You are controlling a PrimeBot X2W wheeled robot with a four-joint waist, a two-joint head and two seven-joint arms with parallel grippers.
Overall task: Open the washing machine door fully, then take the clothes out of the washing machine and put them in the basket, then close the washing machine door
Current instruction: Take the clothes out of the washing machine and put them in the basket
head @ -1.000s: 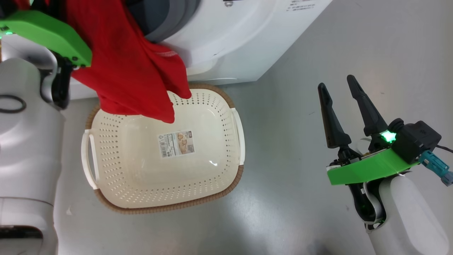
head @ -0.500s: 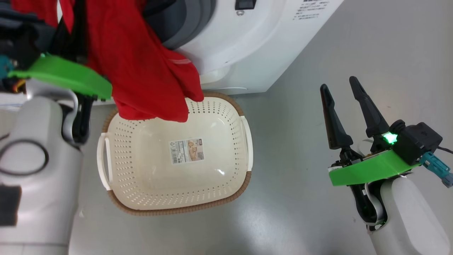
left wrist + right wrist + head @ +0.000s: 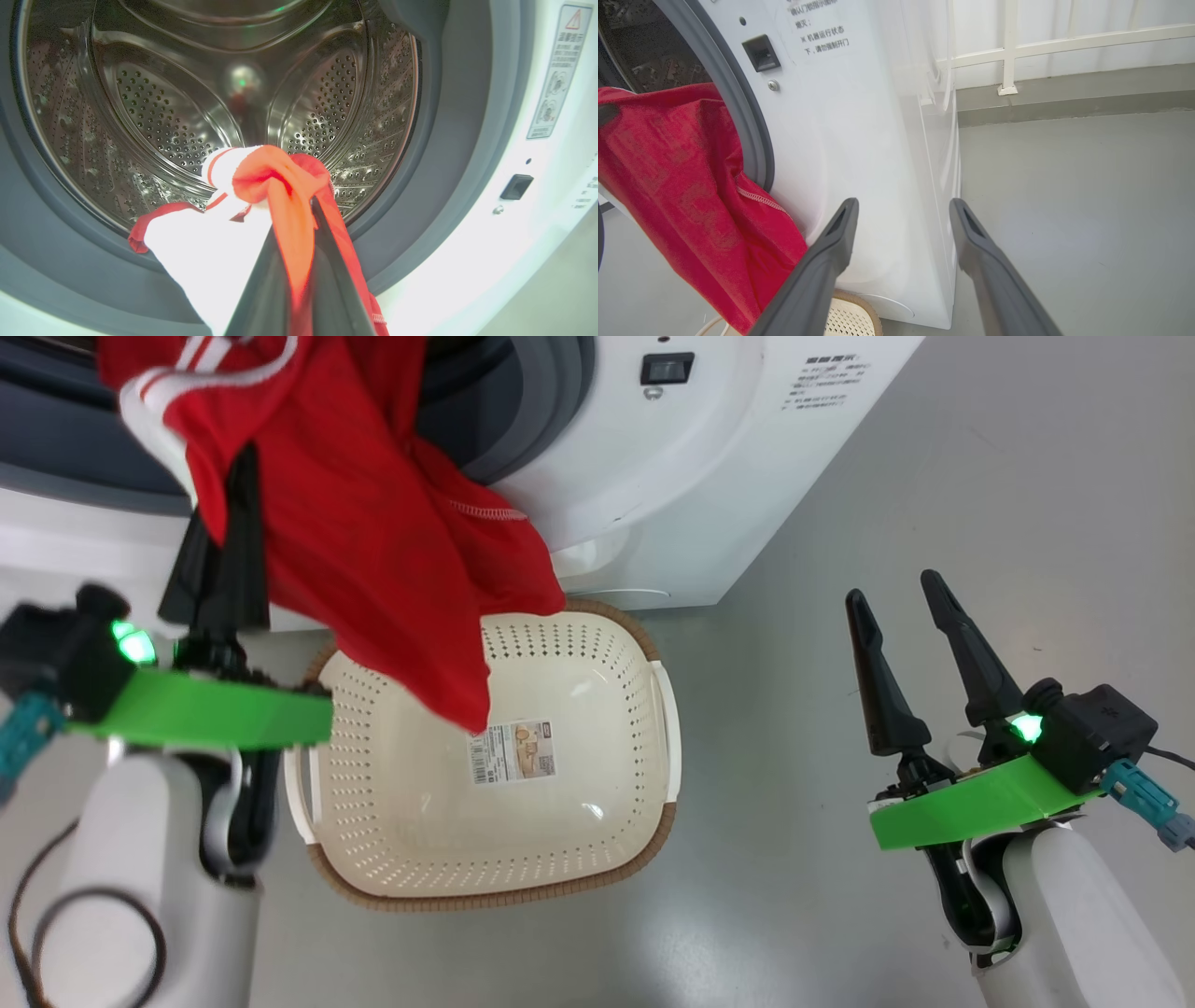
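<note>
Two grippers showed, left gripper (image 3: 233, 495) pinched shut on the clothes (image 3: 373, 541) (red, white stripe trim uppermost), cloth hung before the washing machine (image 3: 709, 476) mouth, over the far left of the basket (image 3: 523, 896), right gripper (image 3: 892, 588) stood wide open, empty, well right.

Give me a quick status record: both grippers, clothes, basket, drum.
left gripper: shut on the clothes, in front of the drum
right gripper: open, holding nothing, above the floor
clothes: red, hanging from left gripper, lower end over the basket
basket: on the floor before the washing machine, no clothes in it yet
drum: no other clothes visible
</note>
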